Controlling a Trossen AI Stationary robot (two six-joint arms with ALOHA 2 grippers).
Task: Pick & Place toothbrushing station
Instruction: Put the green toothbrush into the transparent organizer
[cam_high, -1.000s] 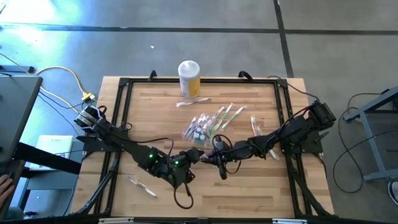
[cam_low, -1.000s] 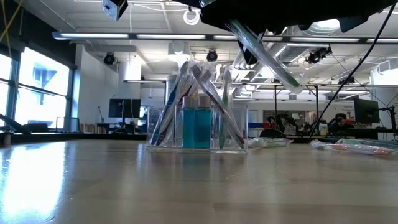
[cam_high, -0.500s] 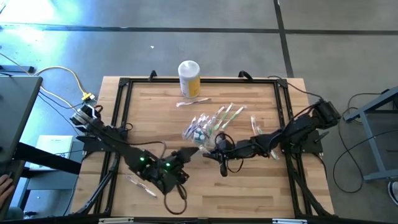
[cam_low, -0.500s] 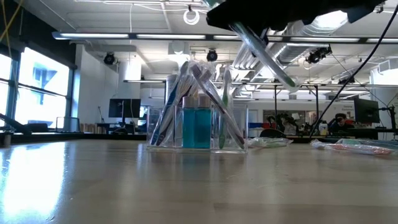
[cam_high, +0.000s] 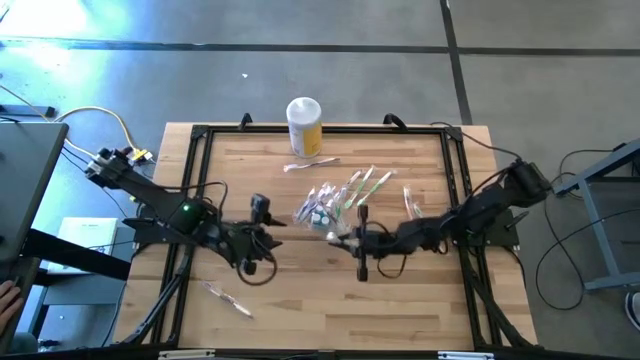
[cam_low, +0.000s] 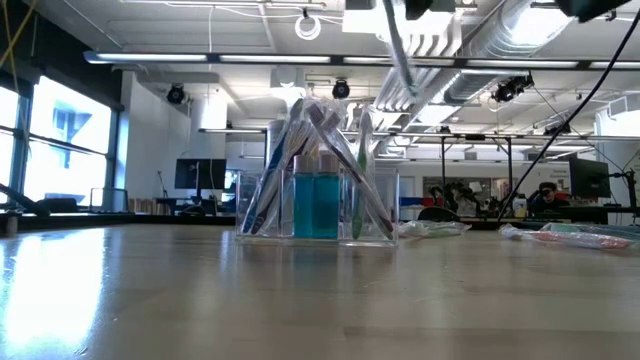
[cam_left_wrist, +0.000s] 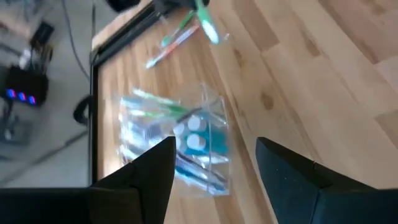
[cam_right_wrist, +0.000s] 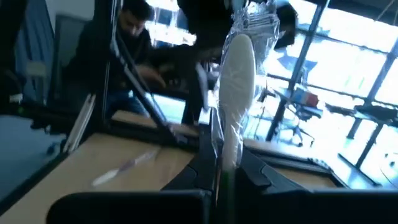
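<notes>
The toothbrushing station (cam_high: 322, 212), a clear container with blue bottles and several wrapped toothbrushes fanned out of it, stands on its base at the table's middle; it also shows in the low view (cam_low: 318, 195) and the left wrist view (cam_left_wrist: 186, 146). My right gripper (cam_high: 350, 238) hovers just at its near right side, shut on a plastic-wrapped toothbrush (cam_right_wrist: 236, 74). My left gripper (cam_high: 268, 236) is open and empty, left of the station, fingers pointing at it. My right gripper pinches the wrapped toothbrush between its two fingers on the handle part (cam_right_wrist: 219, 155); the wrapped end sticks out beyond the fingertips. The brush is lifted clear of the table and steeply tilted; in the low view only its lower end (cam_low: 398, 50) shows, high above the station.
A white-lidded yellow jar (cam_high: 304, 125) stands at the far edge. Loose wrapped toothbrushes lie behind the station (cam_high: 310, 163), at the right (cam_high: 412, 203) and near the left front (cam_high: 228, 297). A black frame (cam_high: 200, 135) borders the table. People sit in the room beyond.
My left gripper has drawn back from beside my right gripper toward the table's left edge. My right gripper has risen a little with the toothbrush, which has tipped from a long slant to a steeper stand, higher above the station. The station has stayed put.
</notes>
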